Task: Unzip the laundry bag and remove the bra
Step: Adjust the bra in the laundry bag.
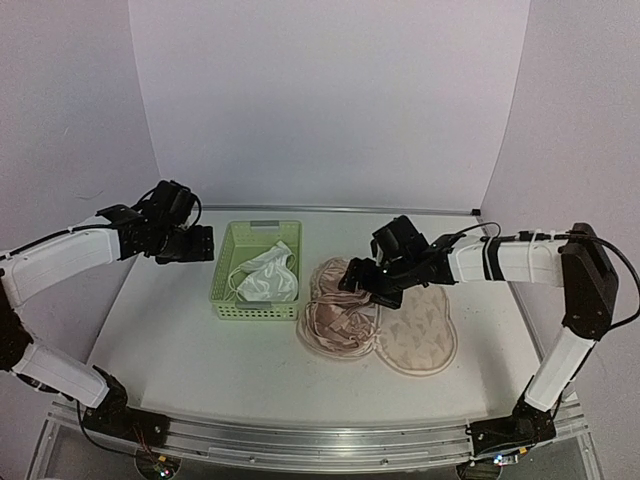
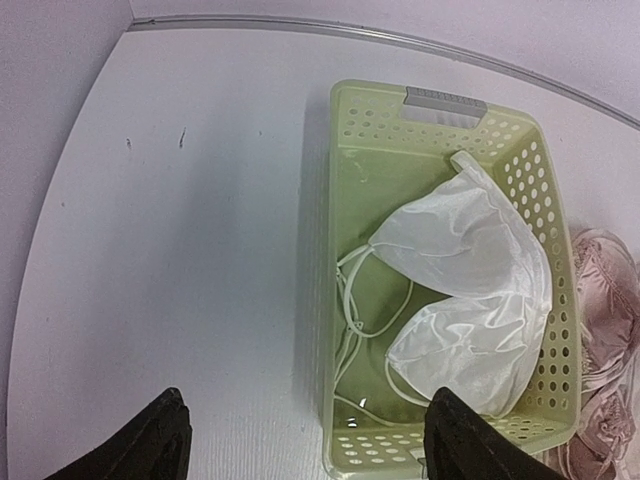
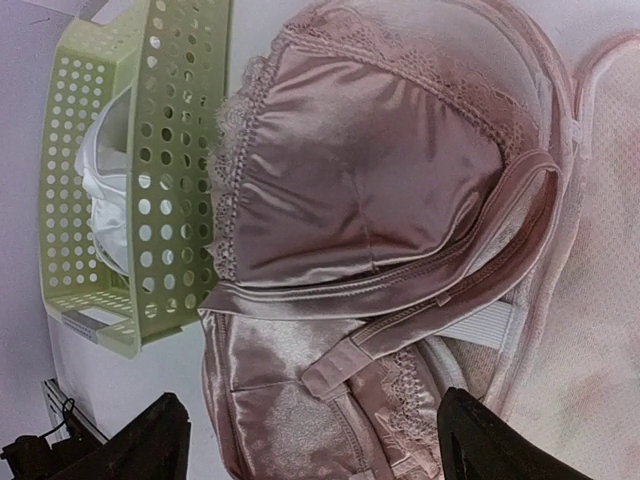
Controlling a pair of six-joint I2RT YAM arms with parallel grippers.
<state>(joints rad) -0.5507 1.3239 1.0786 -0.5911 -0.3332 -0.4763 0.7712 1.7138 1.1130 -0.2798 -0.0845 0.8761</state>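
The beige printed laundry bag (image 1: 425, 335) lies flat at the table's middle right, and its mesh inner side (image 3: 600, 300) shows in the right wrist view. A pink satin and lace bra (image 1: 335, 312) lies against the bag's left side, straps loose (image 3: 360, 180). I cannot tell whether it rests in an opened half of the bag. My right gripper (image 1: 358, 280) hovers open and empty just above the pink bra (image 3: 312, 405). My left gripper (image 1: 195, 245) is open and empty above the table at the basket's left side (image 2: 305, 410).
A light green slotted basket (image 1: 225, 290) stands left of the pink bra and holds a white bra (image 1: 268, 278). Both show in the left wrist view, the basket (image 2: 330, 300) and the white bra (image 2: 470, 290). White walls enclose the table.
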